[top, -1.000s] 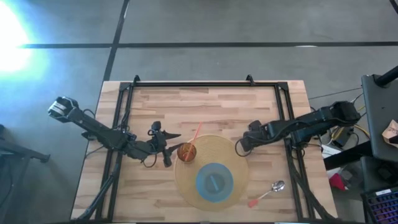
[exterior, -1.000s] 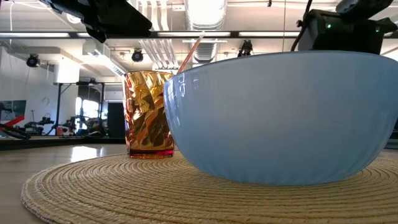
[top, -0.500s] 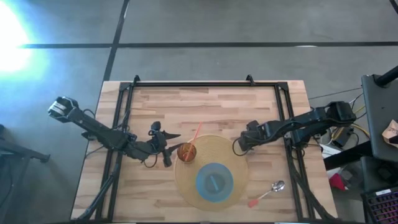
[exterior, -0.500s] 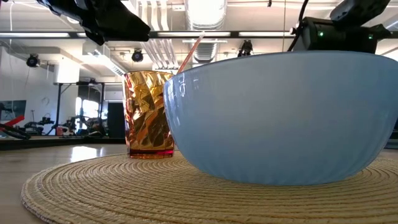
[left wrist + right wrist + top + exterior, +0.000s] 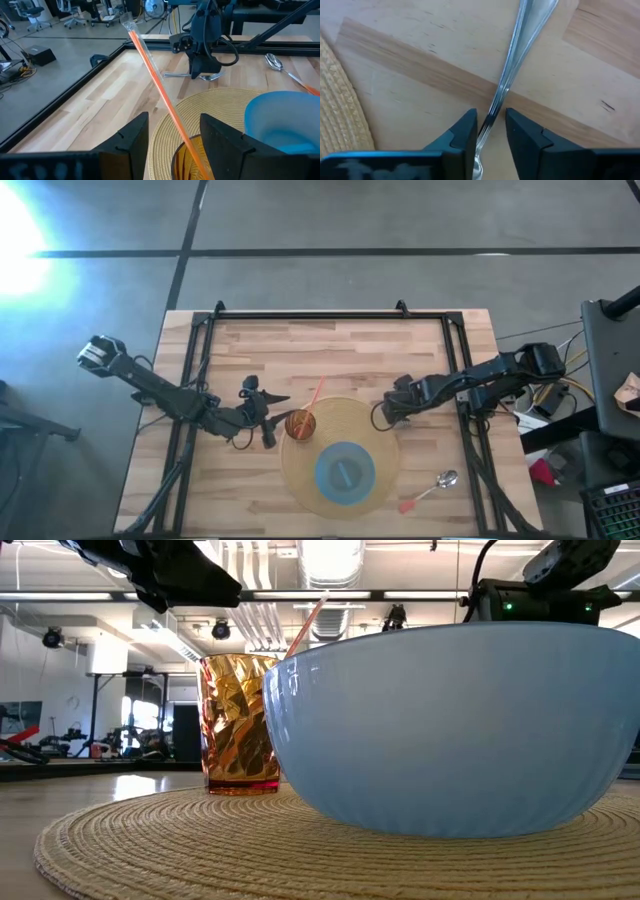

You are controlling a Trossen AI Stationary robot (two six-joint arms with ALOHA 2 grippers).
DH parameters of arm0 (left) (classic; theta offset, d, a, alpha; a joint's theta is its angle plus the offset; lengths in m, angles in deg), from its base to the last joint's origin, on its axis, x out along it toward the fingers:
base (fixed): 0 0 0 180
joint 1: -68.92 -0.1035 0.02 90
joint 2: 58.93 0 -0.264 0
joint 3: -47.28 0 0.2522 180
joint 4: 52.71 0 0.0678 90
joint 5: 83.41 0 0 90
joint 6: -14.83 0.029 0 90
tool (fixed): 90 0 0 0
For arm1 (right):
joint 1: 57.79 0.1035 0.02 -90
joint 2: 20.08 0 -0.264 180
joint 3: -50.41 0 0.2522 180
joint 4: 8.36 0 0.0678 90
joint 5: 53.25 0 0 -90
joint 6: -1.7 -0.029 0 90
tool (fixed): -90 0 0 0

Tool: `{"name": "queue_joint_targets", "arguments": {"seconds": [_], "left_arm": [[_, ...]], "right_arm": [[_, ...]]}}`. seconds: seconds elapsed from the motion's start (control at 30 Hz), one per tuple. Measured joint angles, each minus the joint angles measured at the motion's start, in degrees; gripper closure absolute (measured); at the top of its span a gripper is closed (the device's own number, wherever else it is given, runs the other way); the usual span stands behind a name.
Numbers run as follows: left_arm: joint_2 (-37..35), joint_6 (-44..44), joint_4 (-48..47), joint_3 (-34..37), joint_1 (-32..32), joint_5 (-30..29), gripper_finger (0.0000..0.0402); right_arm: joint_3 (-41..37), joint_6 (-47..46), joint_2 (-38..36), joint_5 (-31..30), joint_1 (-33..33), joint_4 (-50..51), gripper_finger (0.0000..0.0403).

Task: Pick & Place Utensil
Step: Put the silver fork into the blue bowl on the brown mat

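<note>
A silver utensil (image 5: 512, 60) lies flat on the wood just off the placemat's far right edge. My right gripper (image 5: 491, 116) is open over it, pointing down, with one finger on each side of the thin handle and touching neither side. The left wrist view shows the utensil (image 5: 175, 75) under my right gripper (image 5: 202, 62). My left gripper (image 5: 272, 420) is open, level, just left of the amber cup (image 5: 300, 423). The cup's orange straw (image 5: 160, 85) runs up between the left fingers.
A round woven placemat (image 5: 370, 425) carries the amber cup and a blue bowl (image 5: 345, 470). A spoon with a red handle (image 5: 430, 490) lies on the wood near the table's right near corner. A black frame (image 5: 310, 315) runs along the far edge and sides.
My right gripper has shifted a little toward the table's left, closer to the placemat's edge, staying over the silver utensil. The cup, bowl and red-handled spoon have not moved.
</note>
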Motion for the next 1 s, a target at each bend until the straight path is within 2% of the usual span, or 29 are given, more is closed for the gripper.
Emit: {"name": "queue_joint_targets", "arguments": {"seconds": [0.33,0.7,1.0], "left_arm": [[0.0,-1.2,-0.5,0.0,0.0,2.4,0.0232],[0.0,-1.8,-0.8,0.0,0.0,2.6,0.0232],[0.0,-3.4,-1.0,0.0,0.0,2.7,0.0232]], "right_arm": [[-0.2,2.1,-1.0,-0.9,-0.4,0.8,0.0386],[-0.5,7.2,-4.7,-1.8,0.3,1.9,0.0389],[2.5,9.3,-11.4,-1.1,7.2,1.6,0.0389]]}}
